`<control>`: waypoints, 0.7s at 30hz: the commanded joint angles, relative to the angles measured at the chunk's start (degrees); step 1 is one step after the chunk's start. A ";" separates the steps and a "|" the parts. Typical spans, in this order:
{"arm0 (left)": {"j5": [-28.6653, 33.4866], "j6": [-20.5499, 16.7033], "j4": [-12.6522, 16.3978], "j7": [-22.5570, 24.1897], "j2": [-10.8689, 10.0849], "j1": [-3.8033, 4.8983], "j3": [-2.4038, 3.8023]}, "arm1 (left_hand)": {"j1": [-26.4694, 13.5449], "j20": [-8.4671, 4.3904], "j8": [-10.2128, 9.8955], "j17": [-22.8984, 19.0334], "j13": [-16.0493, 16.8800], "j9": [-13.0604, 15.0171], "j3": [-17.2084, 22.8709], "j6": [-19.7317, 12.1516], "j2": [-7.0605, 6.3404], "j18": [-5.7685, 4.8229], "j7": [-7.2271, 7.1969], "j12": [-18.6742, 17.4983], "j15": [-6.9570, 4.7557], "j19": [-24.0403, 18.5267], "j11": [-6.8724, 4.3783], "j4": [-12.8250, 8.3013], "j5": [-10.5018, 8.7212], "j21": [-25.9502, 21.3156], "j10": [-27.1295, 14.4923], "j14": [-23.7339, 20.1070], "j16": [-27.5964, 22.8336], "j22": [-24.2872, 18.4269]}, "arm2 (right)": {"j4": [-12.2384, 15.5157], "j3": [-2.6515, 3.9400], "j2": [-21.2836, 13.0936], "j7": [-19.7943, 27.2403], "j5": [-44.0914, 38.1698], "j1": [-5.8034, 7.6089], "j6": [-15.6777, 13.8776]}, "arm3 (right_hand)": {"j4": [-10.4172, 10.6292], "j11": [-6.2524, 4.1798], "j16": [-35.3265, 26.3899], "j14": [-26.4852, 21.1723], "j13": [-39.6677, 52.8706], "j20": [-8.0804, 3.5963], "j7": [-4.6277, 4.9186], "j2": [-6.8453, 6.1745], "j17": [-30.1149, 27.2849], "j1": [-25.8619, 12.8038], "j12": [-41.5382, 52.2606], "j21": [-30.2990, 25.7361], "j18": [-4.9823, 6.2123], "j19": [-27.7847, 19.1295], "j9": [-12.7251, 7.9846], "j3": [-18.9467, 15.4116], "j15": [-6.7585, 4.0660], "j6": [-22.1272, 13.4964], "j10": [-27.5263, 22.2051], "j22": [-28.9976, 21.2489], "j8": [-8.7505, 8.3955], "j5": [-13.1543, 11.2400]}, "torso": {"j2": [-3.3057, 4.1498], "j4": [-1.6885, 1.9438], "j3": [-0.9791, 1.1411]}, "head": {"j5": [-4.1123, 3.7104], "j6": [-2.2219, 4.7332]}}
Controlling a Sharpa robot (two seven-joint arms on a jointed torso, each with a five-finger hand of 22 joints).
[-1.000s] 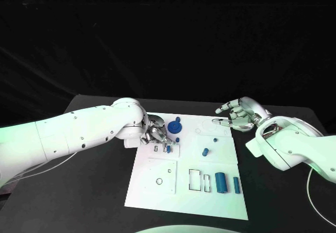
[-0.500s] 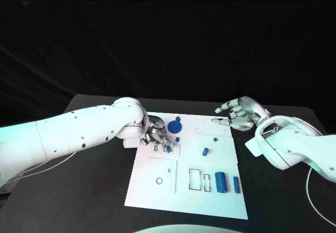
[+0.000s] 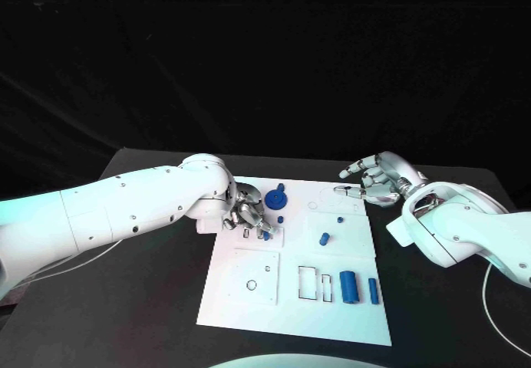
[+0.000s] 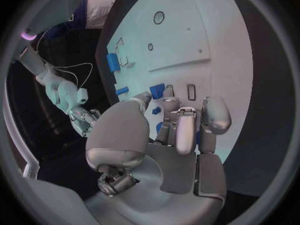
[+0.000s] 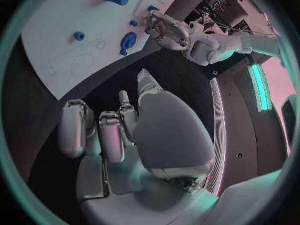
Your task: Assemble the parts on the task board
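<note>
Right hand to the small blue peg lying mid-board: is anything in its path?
Yes. The right hand hovers at the white task board's far right corner, and a smaller blue piece lies between it and the small blue peg.

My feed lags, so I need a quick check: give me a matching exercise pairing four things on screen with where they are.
Things:
1. left silver hand
2. right silver hand
3. large blue cylinder part
4. round blue disc part

Places:
A. far edge of the white task board, near its middle
B. near right part of the board
C. over the board's far left slots
D. above the board's far right corner

Pairs: 1-C, 2-D, 3-B, 4-A
</note>
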 commanded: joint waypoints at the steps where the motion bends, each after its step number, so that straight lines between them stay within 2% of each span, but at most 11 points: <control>1: 0.97 0.82 -0.04 0.01 0.21 0.01 -0.07 | 0.98 -0.03 0.30 2.50 -0.10 0.09 0.62 -0.46 0.18 -0.74 -0.01 0.29 -0.42 -0.52 -0.28 -0.07 0.28 0.32 -0.06 2.31 -0.36 0.02 | -0.05 0.00 0.08 -0.17 -0.54 -0.01 0.16 | 0.08 -0.30 -0.38 4.63 1.70 -0.14 0.05 0.34 9.25 -0.17 -0.31 -0.18 1.15 -0.09 0.07 -0.02 -0.55 0.33 -0.15 5.35 0.33 -0.06 | 0.03 -0.04 -0.01 | -0.03 -0.14; 7: 1.75 0.24 -0.09 0.08 0.09 0.00 -0.15 | 4.33 -0.06 0.26 2.46 -0.39 0.27 3.26 -0.77 0.96 -0.74 -0.13 0.27 -0.54 -0.65 -0.41 -0.20 0.29 0.43 -0.35 2.29 -0.37 0.17 | -0.14 0.00 0.11 -0.23 -0.57 -0.01 0.27 | 0.08 -0.30 -0.38 4.63 1.70 -0.14 0.05 0.34 9.25 -0.17 -0.31 -0.18 1.15 -0.09 0.07 -0.02 -0.55 0.33 -0.15 5.35 0.33 -0.06 | -0.04 0.03 0.05 | -0.04 -0.27; 9: 1.87 0.20 -0.10 0.08 0.05 0.00 -0.16 | 6.63 -0.11 0.22 2.41 -0.61 0.37 5.94 -1.01 1.11 -0.69 -0.23 0.20 -0.63 -0.86 -0.51 -0.48 0.35 0.39 -0.55 2.27 -0.38 0.04 | -0.23 0.00 0.15 -0.26 -0.57 -0.01 0.33 | 0.07 -0.30 -0.37 4.64 1.66 -0.15 0.04 0.36 9.28 -0.16 -0.34 -0.18 1.15 -0.08 0.07 -0.02 -0.56 0.33 -0.17 5.35 0.35 -0.05 | -0.06 0.05 0.03 | -0.04 -0.32; 11: 2.01 0.19 -0.07 0.09 0.01 0.00 -0.17 | 7.75 -0.15 0.31 2.38 -0.76 0.52 8.16 -1.10 0.65 -0.70 -0.24 0.18 -0.63 -0.87 -0.54 -0.49 0.30 0.44 -0.63 2.26 -0.39 0.14 | -0.32 0.00 0.17 -0.29 -0.58 -0.02 0.38 | 0.07 -0.30 -0.37 4.64 1.66 -0.15 0.04 0.36 9.28 -0.16 -0.34 -0.18 1.15 -0.08 0.07 -0.02 -0.56 0.33 -0.17 5.35 0.35 -0.05 | -0.04 0.05 0.03 | 0.01 -0.38; 14: 2.57 0.12 0.03 0.11 -0.09 -0.01 -0.18 | 10.33 -0.24 0.53 2.40 -1.03 0.91 14.48 -1.64 -0.23 -0.70 -0.35 0.02 -0.85 -0.92 -0.67 -1.91 0.48 0.51 -0.78 2.26 -0.37 0.27 | -0.44 0.00 0.25 -0.31 -0.58 -0.03 0.43 | 0.07 -0.30 -0.37 4.64 1.66 -0.15 0.04 0.36 9.28 -0.16 -0.34 -0.18 1.15 -0.08 0.07 -0.02 -0.56 0.33 -0.17 5.35 0.35 -0.05 | -0.02 0.04 0.04 | 0.06 -0.44; 16: 3.09 0.11 0.13 0.13 -0.19 -0.01 -0.18 | 10.11 -0.27 1.11 2.42 -1.20 1.46 19.14 -1.81 -1.43 -0.71 -0.22 0.01 -0.66 -0.90 -0.69 -2.59 0.38 0.59 -0.60 2.28 -0.35 0.40 | -0.48 0.00 0.29 -0.32 -0.58 -0.05 0.44 | 0.07 -0.30 -0.37 4.64 1.66 -0.15 0.04 0.36 9.28 -0.16 -0.34 -0.18 1.15 -0.08 0.07 -0.02 -0.56 0.33 -0.17 5.35 0.35 -0.05 | -0.04 0.02 0.03 | 0.08 -0.46; 17: 3.37 0.10 0.22 0.15 -0.27 -0.02 -0.19 | 9.19 -0.30 1.93 2.47 -1.24 2.24 23.66 -1.98 -2.35 -0.70 -0.31 0.10 -0.55 -0.86 -0.55 -3.58 0.25 0.70 -0.30 2.30 -0.31 0.57 | -0.50 0.00 0.30 -0.32 -0.59 -0.05 0.44 | 0.07 -0.30 -0.37 4.64 1.66 -0.15 0.04 0.36 9.28 -0.16 -0.34 -0.18 1.15 -0.08 0.07 -0.02 -0.56 0.33 -0.17 5.35 0.35 -0.05 | -0.04 -0.01 0.05 | 0.08 -0.46; 19: 3.90 -0.02 0.42 0.19 -0.44 -0.03 -0.18 | 7.09 -0.31 3.58 2.59 -1.13 3.95 29.21 -2.31 -3.68 -0.75 -0.30 0.35 -0.75 -0.80 -0.65 -5.87 -0.05 0.83 0.17 2.36 -0.23 0.78 | -0.52 0.00 0.31 -0.32 -0.59 -0.06 0.42 | 0.07 -0.30 -0.37 4.64 1.66 -0.15 0.04 0.36 9.28 -0.16 -0.34 -0.18 1.15 -0.08 0.07 -0.02 -0.56 0.33 -0.17 5.35 0.35 -0.05 | -0.02 -0.04 0.01 | 0.07 -0.42; 21: 4.47 -0.33 0.66 0.26 -0.68 -0.06 -0.18 | 6.23 -0.32 3.98 2.66 -1.14 4.47 30.71 -2.43 -3.78 -0.78 -0.33 0.43 -0.81 -0.75 -0.70 -6.62 -0.07 0.89 0.29 2.38 -0.19 0.90 | -0.52 0.00 0.29 -0.32 -0.59 -0.07 0.38 | 0.07 -0.30 -0.37 4.64 1.66 -0.15 0.04 0.36 9.28 -0.16 -0.34 -0.18 1.15 -0.08 0.07 -0.02 -0.56 0.33 -0.17 5.35 0.35 -0.05 | 0.00 -0.03 0.00 | 0.04 -0.43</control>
